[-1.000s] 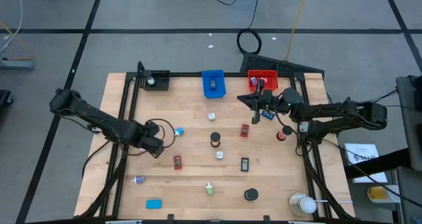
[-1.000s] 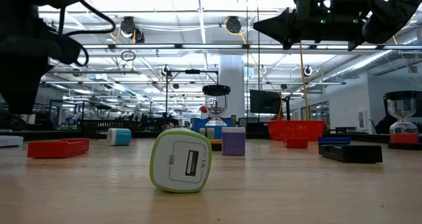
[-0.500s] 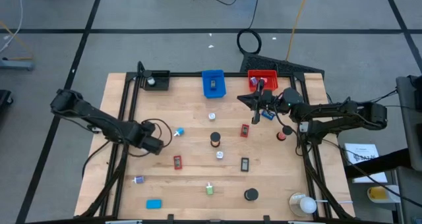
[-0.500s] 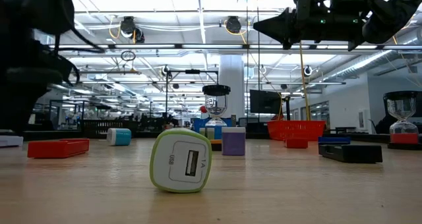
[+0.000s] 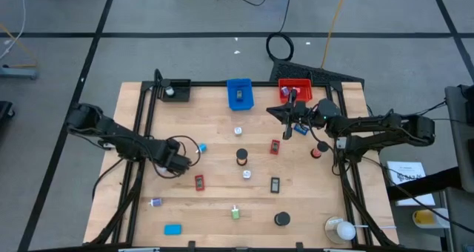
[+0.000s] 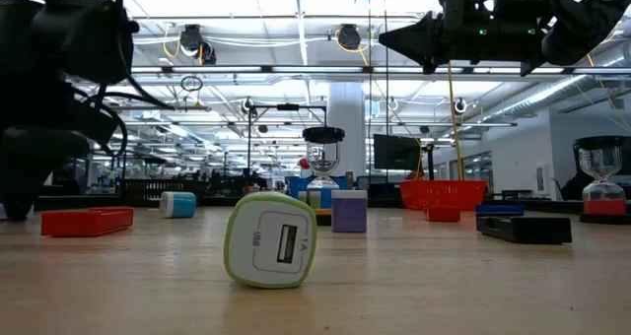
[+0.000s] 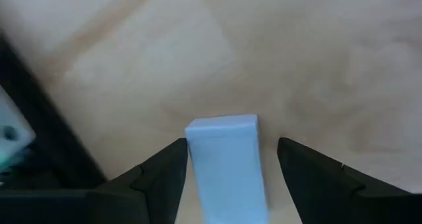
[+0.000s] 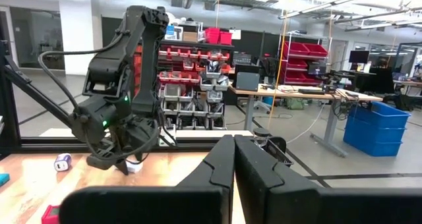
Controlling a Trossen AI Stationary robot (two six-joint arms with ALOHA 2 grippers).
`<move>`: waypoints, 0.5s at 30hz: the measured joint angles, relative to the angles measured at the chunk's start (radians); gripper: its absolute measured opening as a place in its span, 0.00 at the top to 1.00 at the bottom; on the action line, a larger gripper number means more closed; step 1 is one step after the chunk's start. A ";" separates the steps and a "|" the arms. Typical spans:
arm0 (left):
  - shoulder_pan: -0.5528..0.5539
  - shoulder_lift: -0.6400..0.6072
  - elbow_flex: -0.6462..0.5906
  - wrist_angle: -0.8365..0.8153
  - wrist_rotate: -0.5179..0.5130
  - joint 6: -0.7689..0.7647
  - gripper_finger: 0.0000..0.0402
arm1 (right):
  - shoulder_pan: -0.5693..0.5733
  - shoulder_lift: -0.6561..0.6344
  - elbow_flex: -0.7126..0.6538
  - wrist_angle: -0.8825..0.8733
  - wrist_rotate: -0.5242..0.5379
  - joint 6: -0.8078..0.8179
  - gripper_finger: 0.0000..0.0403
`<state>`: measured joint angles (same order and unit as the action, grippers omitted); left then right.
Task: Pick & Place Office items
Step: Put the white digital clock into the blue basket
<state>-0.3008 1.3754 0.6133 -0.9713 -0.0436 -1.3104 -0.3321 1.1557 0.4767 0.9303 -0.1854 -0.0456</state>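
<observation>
Small office items lie scattered on the wooden table [image 5: 215, 118]: a red block [image 5: 199, 182], a black roll [image 5: 241, 157], a blue roll [image 5: 201, 147], a green-and-white charger [image 6: 273, 241]. My left gripper [image 7: 232, 142] points down at the table's left side [image 5: 181, 163], open, with a pale blue block [image 7: 225, 165] lying flat on the wood between its fingers. In the high view the gripper hides part of that block. My right gripper [image 5: 287, 113] hangs shut and empty above the table near the red bin [image 5: 295, 89]. My left gripper comes from above with one finger on each long side of the pale blue block. One finger [image 7: 165, 174] stands right at the block's side [image 7: 191, 151], and I cannot tell whether it touches. Bare wood shows between the block and the other finger [image 7: 310, 178].
A blue bin [image 5: 239, 93] and a black bin [image 5: 173, 90] stand along the far edge beside the red one. A roundish white object in a clear holder [image 5: 341, 228] sits at the near right corner. A black frame rail [image 5: 141, 133] runs along the table's left side.
My left gripper has sunk toward the table and shifted a little toward the right edge, its arm folding lower. The right arm has kept still.
</observation>
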 joint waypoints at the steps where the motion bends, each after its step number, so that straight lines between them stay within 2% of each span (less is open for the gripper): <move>1: 0.000 0.000 0.004 0.007 0.005 0.010 0.43 | 0.000 0.000 0.000 -0.001 0.000 0.000 0.98; 10: 0.027 0.000 0.046 0.053 0.011 0.180 0.71 | 0.000 0.000 0.000 0.000 0.000 0.000 0.98; 15: 0.039 0.000 0.133 -0.022 0.005 0.297 0.79 | 0.000 0.000 0.000 0.000 0.000 0.000 0.98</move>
<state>-0.2622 1.3750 0.7459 -0.9933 -0.0387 -1.0138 -0.3321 1.1557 0.4767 0.9298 -0.1856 -0.0459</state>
